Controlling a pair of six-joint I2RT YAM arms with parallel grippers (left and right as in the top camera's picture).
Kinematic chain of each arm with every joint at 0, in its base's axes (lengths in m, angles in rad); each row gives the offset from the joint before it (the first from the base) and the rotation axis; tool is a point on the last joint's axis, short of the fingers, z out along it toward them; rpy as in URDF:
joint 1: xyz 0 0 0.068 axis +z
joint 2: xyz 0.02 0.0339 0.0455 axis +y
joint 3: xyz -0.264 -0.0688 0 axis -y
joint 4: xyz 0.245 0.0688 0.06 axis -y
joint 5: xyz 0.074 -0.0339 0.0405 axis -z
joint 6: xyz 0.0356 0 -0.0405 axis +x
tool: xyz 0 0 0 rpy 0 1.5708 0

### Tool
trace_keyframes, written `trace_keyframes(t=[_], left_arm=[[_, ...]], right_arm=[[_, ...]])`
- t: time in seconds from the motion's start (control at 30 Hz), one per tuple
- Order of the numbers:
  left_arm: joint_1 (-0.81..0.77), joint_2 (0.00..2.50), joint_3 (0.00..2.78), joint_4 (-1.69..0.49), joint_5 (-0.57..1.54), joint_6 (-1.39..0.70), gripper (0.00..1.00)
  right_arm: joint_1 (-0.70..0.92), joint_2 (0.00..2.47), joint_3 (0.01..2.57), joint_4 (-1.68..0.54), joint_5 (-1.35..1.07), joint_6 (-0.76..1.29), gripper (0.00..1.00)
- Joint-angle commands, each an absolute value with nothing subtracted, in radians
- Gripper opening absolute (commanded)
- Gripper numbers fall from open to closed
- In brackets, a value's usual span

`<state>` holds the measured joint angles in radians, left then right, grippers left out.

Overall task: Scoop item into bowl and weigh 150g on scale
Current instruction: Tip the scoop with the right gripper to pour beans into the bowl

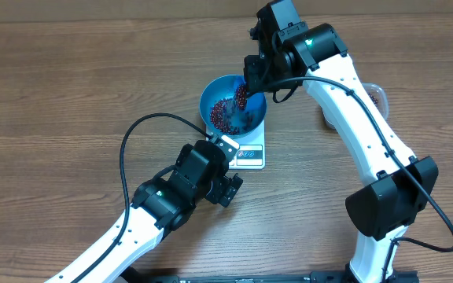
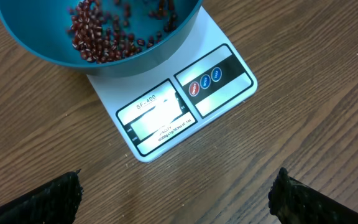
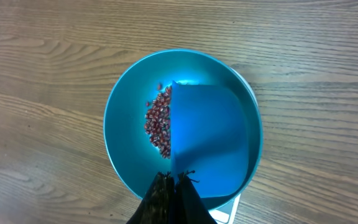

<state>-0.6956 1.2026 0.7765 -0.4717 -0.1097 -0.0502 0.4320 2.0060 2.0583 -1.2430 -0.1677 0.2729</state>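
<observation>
The blue bowl [image 1: 205, 104] stands on the white scale [image 1: 251, 154] near the table's middle, with red-brown beans [image 1: 225, 115] lying in it. My right gripper [image 1: 252, 76] hangs over the bowl's far right rim, shut on the handle of a small blue scoop [image 1: 242, 95] that is tipped into the bowl. In the right wrist view the scoop [image 3: 210, 137] covers the right half of the bowl [image 3: 114, 143], and beans [image 3: 160, 121] lie along its left edge. My left gripper [image 2: 176, 194] is open and empty over bare wood, just in front of the scale's display [image 2: 160, 117].
A clear plastic tub [image 1: 377, 95] shows at the right, mostly hidden behind my right arm. My left arm's black cable [image 1: 132, 137] loops over the table left of the scale. The scale's buttons [image 2: 205, 81] face my left gripper.
</observation>
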Motion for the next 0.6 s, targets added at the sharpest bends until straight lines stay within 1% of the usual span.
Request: trace_keyframes(t=[0.0, 0.13, 0.37, 0.57], left_arm=[[-0.694, 1.209, 0.767, -0.471, -0.122, -0.056, 1.00], [-0.694, 1.209, 0.767, -0.471, -0.122, -0.056, 1.00], [-0.694, 1.209, 0.767, -0.472, -0.123, -0.056, 1.00], [-0.694, 1.209, 0.767, -0.471, -0.122, -0.056, 1.00]], right_arm=[[0.435, 2.005, 2.092, -1.236, -0.142, 0.293, 0.04], [0.459, 2.005, 2.092, -1.236, -0.085, 0.308, 0.04], [0.551, 2.005, 2.092, -1.235, 0.100, 0.311, 0.04], [0.575, 2.005, 2.092, -1.236, 0.157, 0.315, 0.04]])
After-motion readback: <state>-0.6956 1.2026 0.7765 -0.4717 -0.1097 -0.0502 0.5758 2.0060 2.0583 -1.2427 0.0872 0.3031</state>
